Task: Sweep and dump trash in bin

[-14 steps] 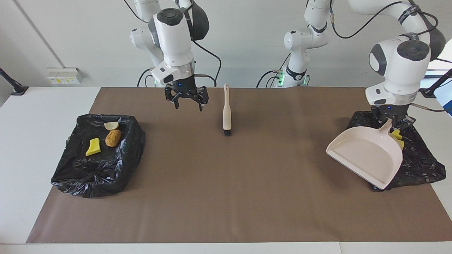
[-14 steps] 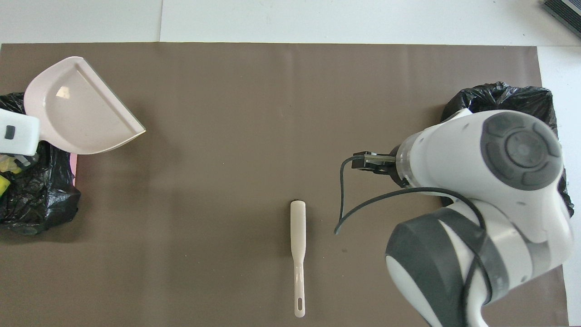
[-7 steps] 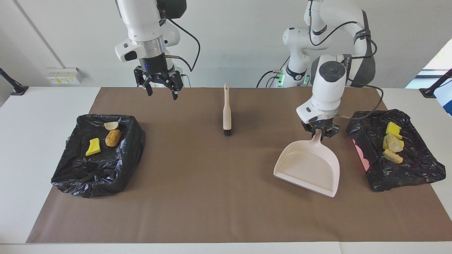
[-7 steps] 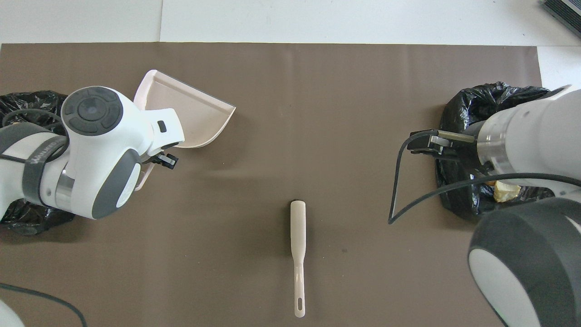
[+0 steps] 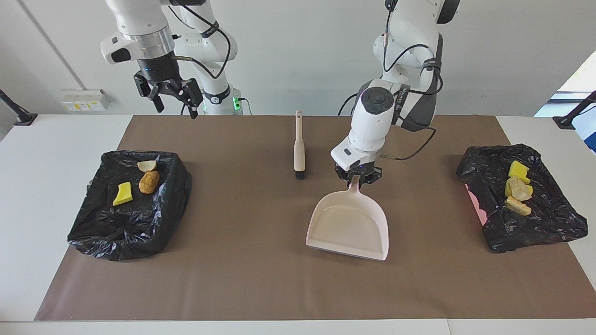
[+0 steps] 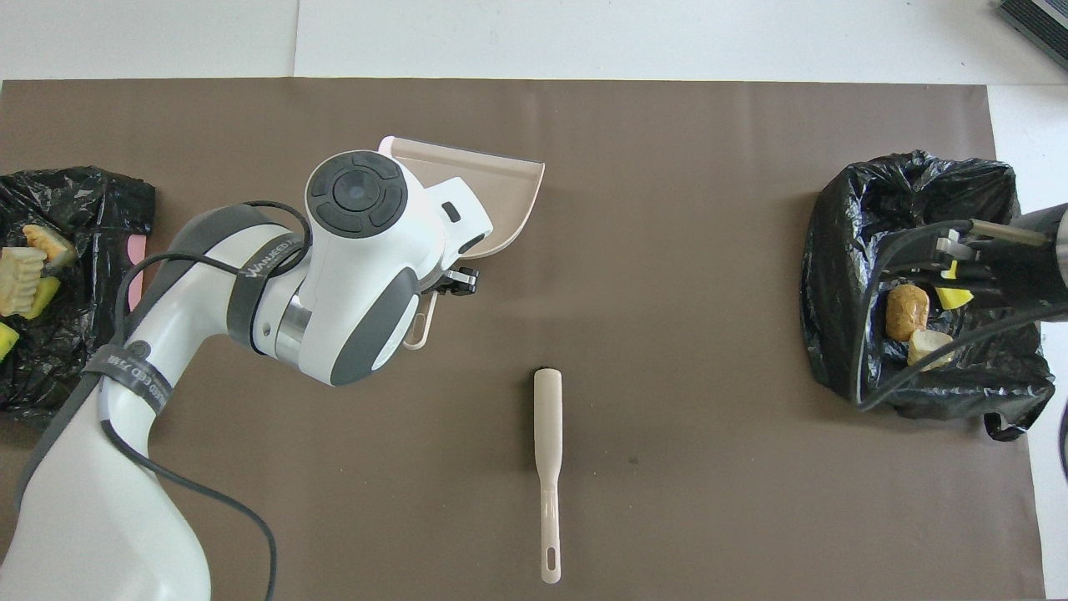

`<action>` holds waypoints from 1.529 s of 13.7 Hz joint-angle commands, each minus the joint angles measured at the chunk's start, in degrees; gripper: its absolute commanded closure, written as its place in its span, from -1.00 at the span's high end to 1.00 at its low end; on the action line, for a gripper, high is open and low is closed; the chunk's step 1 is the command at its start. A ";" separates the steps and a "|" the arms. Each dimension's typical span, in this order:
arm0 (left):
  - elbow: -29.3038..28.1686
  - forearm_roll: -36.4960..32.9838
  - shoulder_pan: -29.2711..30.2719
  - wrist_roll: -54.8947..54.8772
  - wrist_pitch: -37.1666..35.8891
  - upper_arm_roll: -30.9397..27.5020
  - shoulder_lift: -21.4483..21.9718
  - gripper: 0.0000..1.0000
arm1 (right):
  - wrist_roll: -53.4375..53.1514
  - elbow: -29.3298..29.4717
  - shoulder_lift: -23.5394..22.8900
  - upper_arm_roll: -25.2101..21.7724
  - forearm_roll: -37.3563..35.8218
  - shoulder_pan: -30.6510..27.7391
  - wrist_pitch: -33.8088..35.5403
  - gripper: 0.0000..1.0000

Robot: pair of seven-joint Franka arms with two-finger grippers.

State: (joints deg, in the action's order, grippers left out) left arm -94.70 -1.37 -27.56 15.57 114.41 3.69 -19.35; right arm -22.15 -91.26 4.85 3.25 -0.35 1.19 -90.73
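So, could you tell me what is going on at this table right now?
The left gripper is shut on the handle of the pink dustpan, holding the empty pan over the middle of the brown mat. The right gripper hangs open in the air, holding nothing. The brush lies untouched on the mat, nearer to the robots than the dustpan. All the trash sits in the two bag-lined bins, one at each end of the table.

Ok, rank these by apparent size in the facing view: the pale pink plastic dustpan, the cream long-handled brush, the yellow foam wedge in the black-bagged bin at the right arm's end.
1. Pale pink plastic dustpan
2. Cream long-handled brush
3. Yellow foam wedge
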 commanded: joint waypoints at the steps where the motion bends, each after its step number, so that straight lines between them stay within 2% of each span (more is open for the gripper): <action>1: 7.75 1.02 -3.28 5.15 -2.60 -1.32 -5.06 -1.00 | 4.73 0.47 1.48 -4.29 0.26 -0.48 2.74 1.00; 3: 14.34 0.50 -5.73 8.66 -5.85 -1.50 -10.24 -1.00 | 11.22 0.12 1.92 -7.28 0.35 -0.48 3.63 1.00; 4: 15.68 0.32 -6.44 10.43 -5.60 -1.58 -11.92 -1.00 | 13.61 -0.14 2.09 -8.08 0.35 -0.48 3.54 1.00; 7: 21.38 -0.21 -8.82 15.69 -5.24 -1.93 -17.63 -1.00 | 18.46 -0.50 1.22 -8.35 0.35 -0.84 2.75 1.00; 13: 20.61 -0.47 -8.47 16.95 -3.40 -1.67 -17.92 -0.99 | 18.02 -3.04 1.92 -8.00 0.08 0.39 2.22 1.00; 15: 19.65 -0.56 -8.82 17.04 -3.22 -1.76 -17.57 -0.03 | 16.72 -4.10 2.62 -7.21 0.08 0.57 2.22 1.00; 16: 18.86 -0.73 -8.74 17.12 -2.79 -1.76 -17.48 0.19 | 15.57 -4.97 3.15 -6.77 0.08 0.66 2.13 1.00; 17: 18.86 -0.65 -8.65 17.04 -2.35 -1.76 -17.39 0.25 | 15.04 -5.33 3.41 -6.16 0.08 0.66 2.13 1.00; 18: 18.68 -0.65 -8.65 17.04 -2.78 -1.76 -17.22 0.45 | 14.51 -5.33 3.50 -5.63 -0.01 0.66 2.13 1.00; 20: 16.50 -0.65 -8.21 17.04 -3.40 -1.85 -14.42 1.00 | 12.41 -5.24 3.42 -4.93 -0.01 0.66 2.13 1.00; 21: 13.61 -0.65 -7.51 16.78 -3.14 -1.85 -10.92 1.00 | 10.75 -4.72 3.07 -4.31 -0.01 0.66 2.05 1.00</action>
State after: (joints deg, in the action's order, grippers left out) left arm -75.61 -1.28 -35.51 31.77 111.34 2.40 -36.31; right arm -8.52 -94.66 6.74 -2.03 -0.33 1.95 -87.84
